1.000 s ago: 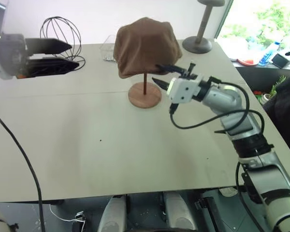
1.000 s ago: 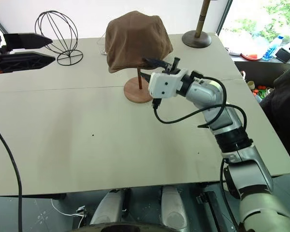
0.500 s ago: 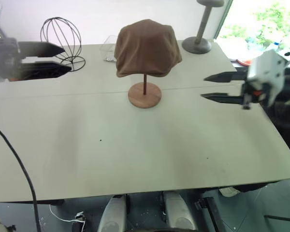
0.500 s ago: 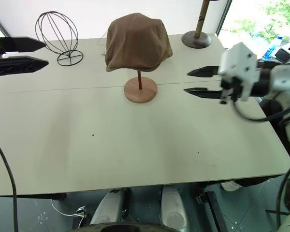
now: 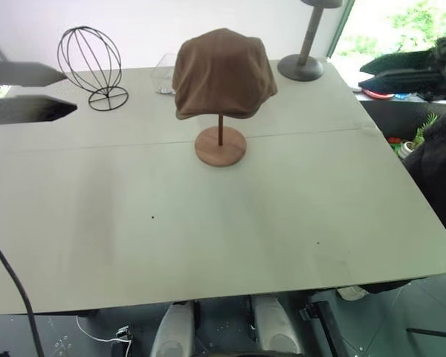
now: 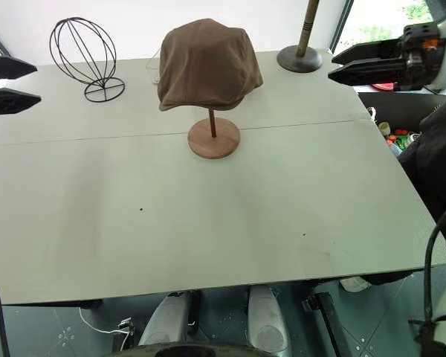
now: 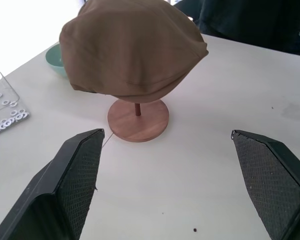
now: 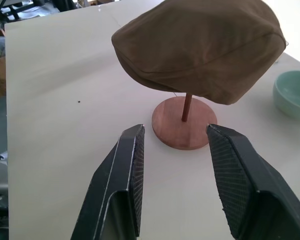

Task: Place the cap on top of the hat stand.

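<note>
The brown cap (image 5: 223, 71) sits draped over the top of the wooden hat stand, hiding its top disc. The thin pole (image 5: 221, 128) and round base (image 5: 220, 146) show below it, mid-table. My left gripper (image 6: 37, 82) hovers at the far left, level, open and empty, well away from the cap. At the far right my right gripper (image 6: 332, 65) hovers above the table's edge, pointing toward the cap, open with nothing between its fingers. Both wrist views look at the cap (image 7: 132, 50) and the stand's base (image 8: 184, 122) from a distance.
A black wire globe stand (image 5: 93, 63) is at the back left, and a grey pedestal stand (image 5: 305, 56) at the back right. A clear box with small washers (image 7: 2, 110) and a teal bowl (image 8: 292, 92) lie behind the hat stand. The table's right edge (image 5: 424, 201) runs past dark clutter.
My right gripper has drawn away from the cap's edge, swung right and up, rolled and widened. The left gripper drifted a little left. The cap stays on the stand.
</note>
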`<state>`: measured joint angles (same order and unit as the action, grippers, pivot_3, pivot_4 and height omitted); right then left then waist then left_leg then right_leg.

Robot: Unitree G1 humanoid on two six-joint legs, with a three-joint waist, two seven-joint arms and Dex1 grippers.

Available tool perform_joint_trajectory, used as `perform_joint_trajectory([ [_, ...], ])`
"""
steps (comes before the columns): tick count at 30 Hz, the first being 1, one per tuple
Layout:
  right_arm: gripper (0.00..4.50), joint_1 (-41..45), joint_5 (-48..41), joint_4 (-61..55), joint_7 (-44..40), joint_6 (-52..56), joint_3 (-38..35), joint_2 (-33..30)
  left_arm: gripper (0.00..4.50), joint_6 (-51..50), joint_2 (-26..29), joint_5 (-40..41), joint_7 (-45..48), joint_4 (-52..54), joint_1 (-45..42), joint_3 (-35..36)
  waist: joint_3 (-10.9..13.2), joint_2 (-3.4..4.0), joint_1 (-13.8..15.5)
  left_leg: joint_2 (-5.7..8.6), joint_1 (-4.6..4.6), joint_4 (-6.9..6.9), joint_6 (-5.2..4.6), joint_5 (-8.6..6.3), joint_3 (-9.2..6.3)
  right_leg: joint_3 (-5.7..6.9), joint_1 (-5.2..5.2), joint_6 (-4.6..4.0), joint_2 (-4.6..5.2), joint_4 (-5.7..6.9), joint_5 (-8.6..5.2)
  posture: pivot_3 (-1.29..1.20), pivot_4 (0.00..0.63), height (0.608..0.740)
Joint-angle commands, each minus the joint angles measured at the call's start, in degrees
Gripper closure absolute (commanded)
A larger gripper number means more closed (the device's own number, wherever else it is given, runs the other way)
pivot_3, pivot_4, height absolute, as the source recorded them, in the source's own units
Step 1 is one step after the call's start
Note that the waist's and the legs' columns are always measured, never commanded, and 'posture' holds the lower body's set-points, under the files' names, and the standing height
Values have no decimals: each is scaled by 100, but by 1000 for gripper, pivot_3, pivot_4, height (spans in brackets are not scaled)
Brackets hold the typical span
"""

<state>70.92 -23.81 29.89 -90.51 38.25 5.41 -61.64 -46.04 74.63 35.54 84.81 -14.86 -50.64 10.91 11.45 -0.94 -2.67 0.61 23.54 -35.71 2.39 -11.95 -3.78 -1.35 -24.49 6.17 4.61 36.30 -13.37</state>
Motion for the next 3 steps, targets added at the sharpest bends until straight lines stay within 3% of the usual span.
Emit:
perform_joint_trajectory([
  [1,1198,107,150,1,-97,-273,-97,25,233,-3,198,45,-20,118,68,299,2,4,7,0,0,0,0,0,1,-1,-1,0,0,1,0,0,150,740],
  [3,141,55,172,-15,-112,-349,-165,74,233,-16,227,55,1,159,155,325,2,4,7,0,1,1,0,0,1,-1,-3,1,0,2,0,0,150,740],
])
